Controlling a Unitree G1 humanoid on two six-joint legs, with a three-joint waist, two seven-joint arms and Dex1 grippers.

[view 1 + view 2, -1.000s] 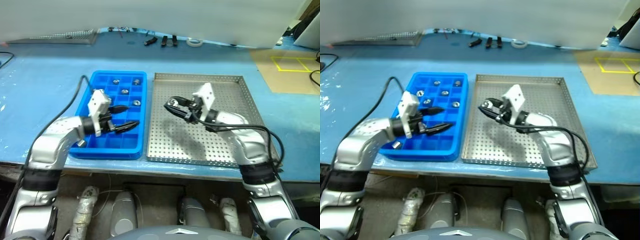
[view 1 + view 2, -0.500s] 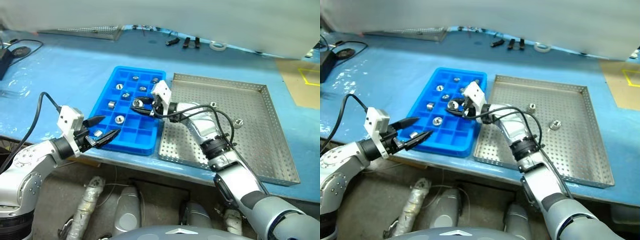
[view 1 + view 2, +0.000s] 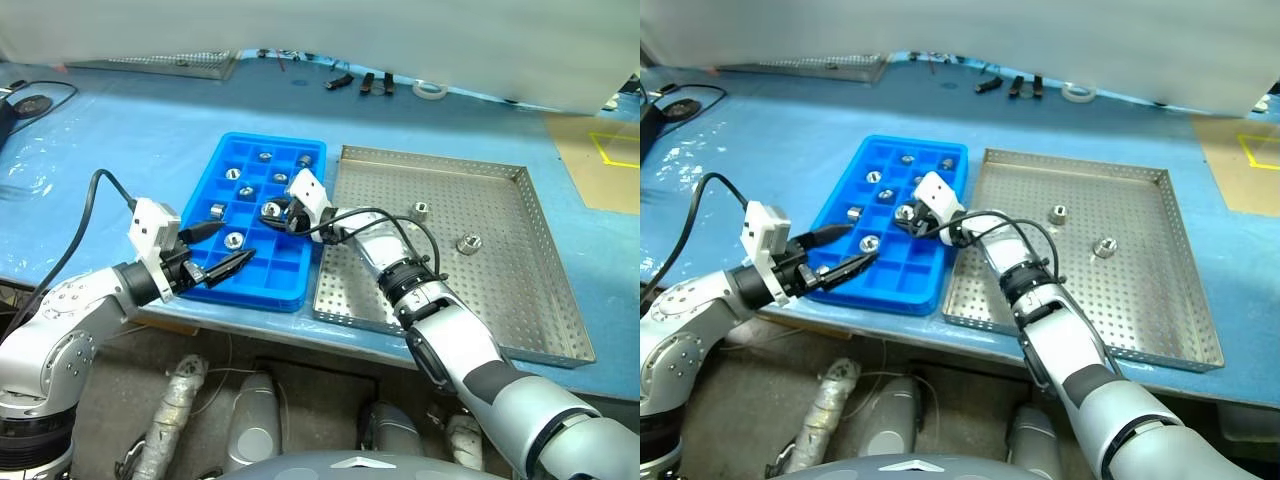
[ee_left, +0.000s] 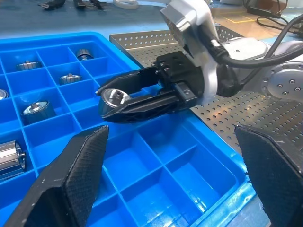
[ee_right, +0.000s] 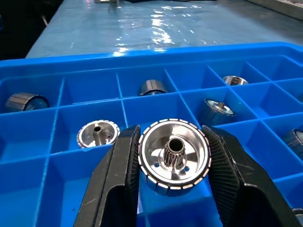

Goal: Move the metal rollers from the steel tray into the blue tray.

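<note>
Two metal rollers (image 3: 467,242) lie loose on the perforated floor of the steel tray (image 3: 520,320), one near its middle and one (image 3: 420,210) a little farther back; they sit apart from each other and upright on their flat faces. The rest of that tray's floor is bare. The blue tray (image 3: 262,293) stands just beside the steel tray on its left, rims nearly touching, both on the blue-covered tabletop (image 3: 120,150).

Several of the blue tray's square compartments each hold one roller: two in the far row (image 3: 266,155), further ones in the middle rows (image 3: 233,173), and one (image 3: 232,239) in a compartment toward the near left. The near right compartments are empty.

The right pincer (image 3: 273,212) reaches across from the steel tray's side and hangs over the blue tray's middle rows. Its two black fingers (image 5: 118,184) are clamped on a roller (image 5: 173,157), gripping it by its ribbed outer edge, with the central toothed hub facing outward. The roller is held above the compartments, not resting in one.

The left pincer (image 3: 222,255) is at the blue tray's near left corner, fingers spread wide, holding nothing. Its tips (image 3: 243,258) point over the near compartments.

A roll of tape (image 3: 430,89) and small dark tools (image 3: 366,82) lie at the tabletop's far edge.
</note>
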